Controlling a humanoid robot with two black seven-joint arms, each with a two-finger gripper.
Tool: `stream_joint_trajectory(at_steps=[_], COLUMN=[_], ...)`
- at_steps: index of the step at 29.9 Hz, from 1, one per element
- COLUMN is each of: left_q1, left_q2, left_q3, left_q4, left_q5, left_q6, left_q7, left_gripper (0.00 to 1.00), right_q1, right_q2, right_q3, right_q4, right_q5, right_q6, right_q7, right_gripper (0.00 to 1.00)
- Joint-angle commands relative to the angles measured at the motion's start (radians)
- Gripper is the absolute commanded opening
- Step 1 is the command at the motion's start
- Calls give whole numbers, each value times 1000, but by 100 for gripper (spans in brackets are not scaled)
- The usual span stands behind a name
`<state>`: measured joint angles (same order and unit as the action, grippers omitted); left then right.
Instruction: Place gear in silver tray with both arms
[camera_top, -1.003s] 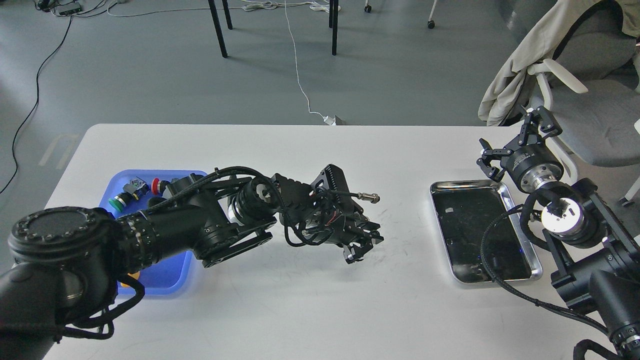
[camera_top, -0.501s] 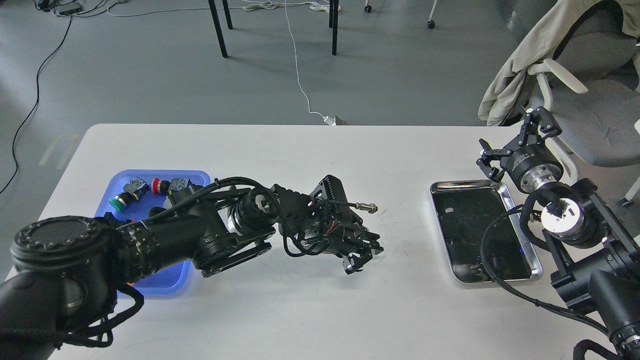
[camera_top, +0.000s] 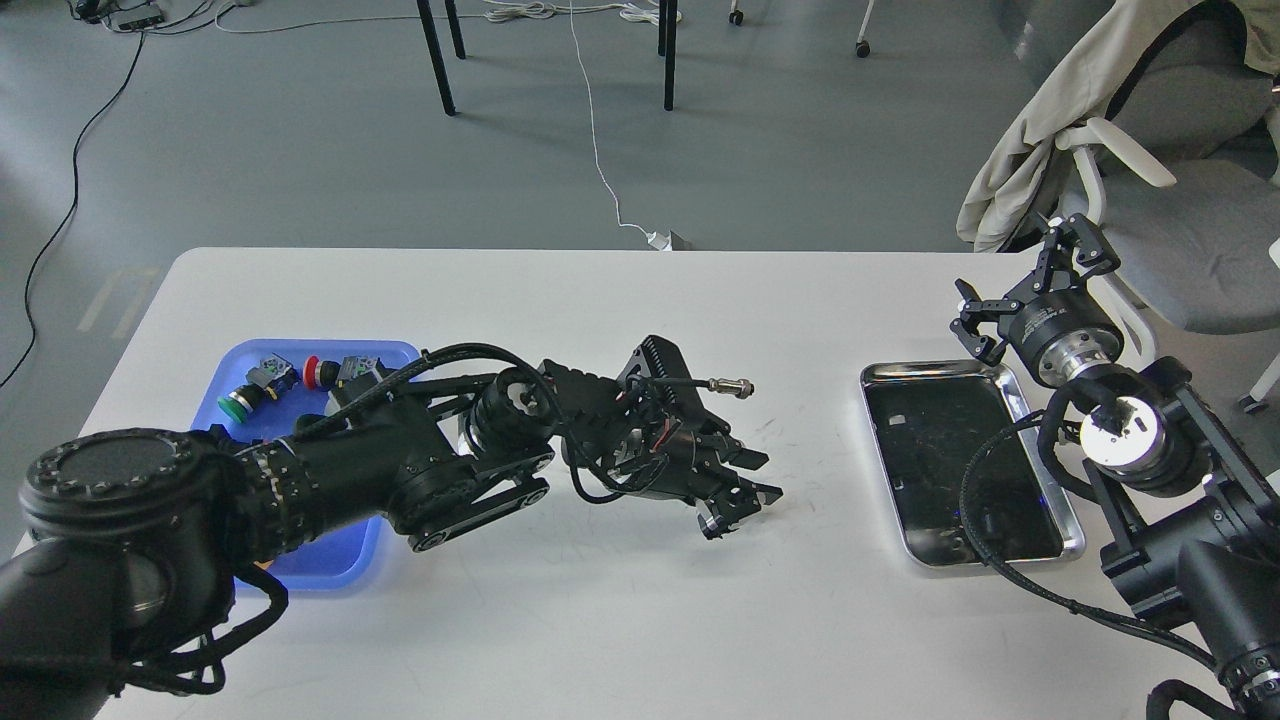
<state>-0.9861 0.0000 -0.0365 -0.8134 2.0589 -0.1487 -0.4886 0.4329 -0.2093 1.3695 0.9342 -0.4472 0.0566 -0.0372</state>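
Left hand out over mid-worktop, silver tray waiting bare.

The left hand (camera_top: 745, 485) hovers low over the white worktop (camera_top: 600, 620), fingers apart; whether a gear sits between them, I cannot tell. The silver tray (camera_top: 1072, 520) lies well to its right, apparently holding nothing. The right hand (camera_top: 1020, 290) waits spread beyond the tray's far corner. Delivery looks entirely undone.

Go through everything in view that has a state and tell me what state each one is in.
silver tray: flat on the table, nothing in it
blue tray: on the table, holds push buttons
left gripper: open, above bare tabletop between the trays
right gripper: open, raised beyond the silver tray's far end, holding nothing
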Motion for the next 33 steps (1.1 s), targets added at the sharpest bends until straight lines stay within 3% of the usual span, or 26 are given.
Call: stream_joint_trajectory(at_steps=[1, 10, 13, 24, 33], left_q1=[0, -68, -104, -149, -149], left_q2=[0, 0, 61, 304, 475], left_q3=[-13, -106, -117, -178, -192], left_q4=[0, -3, -3, -3, 40], left_q5=[-19, -227, -339, -728, -1037], left_q6=[1, 1, 1, 29, 32], left_q7=[0, 0, 0, 0, 0], left_gripper=[44, 51, 58, 87, 92], right_q1=[0, 10, 20, 112, 279], right_q2=[-4, -157, -186, -281, -442], right_q3=[-3, -159, -190, -355, -636], right_q4=[0, 5, 8, 14, 77], right_q5=[-10, -5, -4, -10, -16], right_q6=[-10, -24, -24, -24, -23], right_q7=[-15, -110, -144, -152, -179], right_gripper=[99, 99, 99, 99, 99])
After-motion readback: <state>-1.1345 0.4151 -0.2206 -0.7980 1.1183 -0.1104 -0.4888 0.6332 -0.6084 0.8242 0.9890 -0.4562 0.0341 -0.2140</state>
